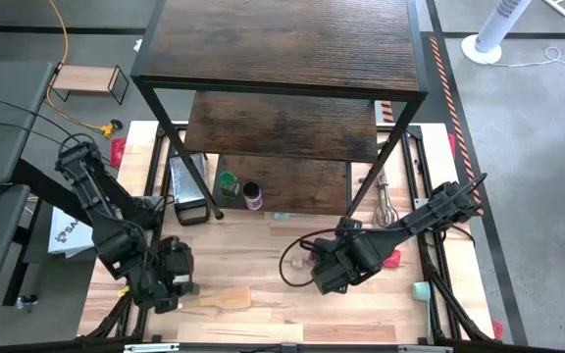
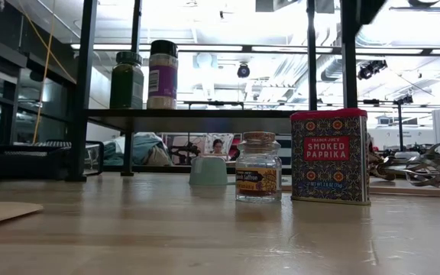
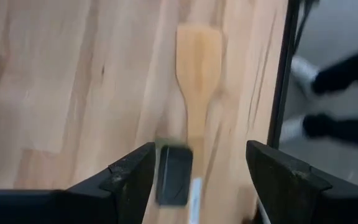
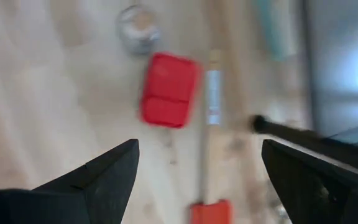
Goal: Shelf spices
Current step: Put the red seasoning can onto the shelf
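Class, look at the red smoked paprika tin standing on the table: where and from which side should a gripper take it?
Grip the red smoked paprika tin across its flat side faces, coming from above: it stands upright, boxy and tall, with the small glass jar close beside it.

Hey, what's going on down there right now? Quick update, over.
Left gripper open over wooden spatula. Right gripper open above red paprika tin. Two jars on shelf; small jar on table. Nothing blocking.
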Motion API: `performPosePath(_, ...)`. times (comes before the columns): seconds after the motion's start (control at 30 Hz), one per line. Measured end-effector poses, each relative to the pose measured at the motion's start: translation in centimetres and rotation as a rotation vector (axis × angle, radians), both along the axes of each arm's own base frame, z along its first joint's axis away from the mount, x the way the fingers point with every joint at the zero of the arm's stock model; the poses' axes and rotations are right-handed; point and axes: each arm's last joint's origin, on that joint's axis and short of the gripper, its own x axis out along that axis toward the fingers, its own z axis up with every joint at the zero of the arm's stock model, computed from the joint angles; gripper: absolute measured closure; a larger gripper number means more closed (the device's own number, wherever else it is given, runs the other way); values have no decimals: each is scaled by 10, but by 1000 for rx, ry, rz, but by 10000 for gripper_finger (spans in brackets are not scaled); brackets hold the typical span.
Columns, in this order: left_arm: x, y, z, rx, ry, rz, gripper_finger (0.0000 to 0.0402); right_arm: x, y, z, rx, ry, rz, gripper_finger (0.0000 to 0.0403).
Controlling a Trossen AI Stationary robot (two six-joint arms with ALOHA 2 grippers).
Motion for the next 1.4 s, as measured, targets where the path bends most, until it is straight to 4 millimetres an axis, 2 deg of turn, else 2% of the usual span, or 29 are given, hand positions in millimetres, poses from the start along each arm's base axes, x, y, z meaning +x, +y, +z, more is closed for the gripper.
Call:
performPosePath(0.13, 2, 0, 1, -33, -14, 100, 155, 4, 2, -17, 140, -8, 26, 67)
performPosePath(0.33, 3, 1, 1, -74, 3, 183, 155, 15, -5, -37, 190, -51, 29, 67)
performPosePath(0.57, 5, 3, 0, -78, 20, 197, 155, 17, -33, -73, 195, -9, -198, 67)
performPosePath(0.8, 8, 6, 0, -113, 77, 200, 155, 24, -35, -76, 228, -62, -178, 67)
performPosePath(1.1, 10, 8, 0, -137, 115, 194, 155, 29, -37, -76, 242, -109, -236, 67)
performPosePath(1.4, 10, 8, -1, -120, 115, 132, 155, 37, -38, -96, 264, -60, -334, 67)
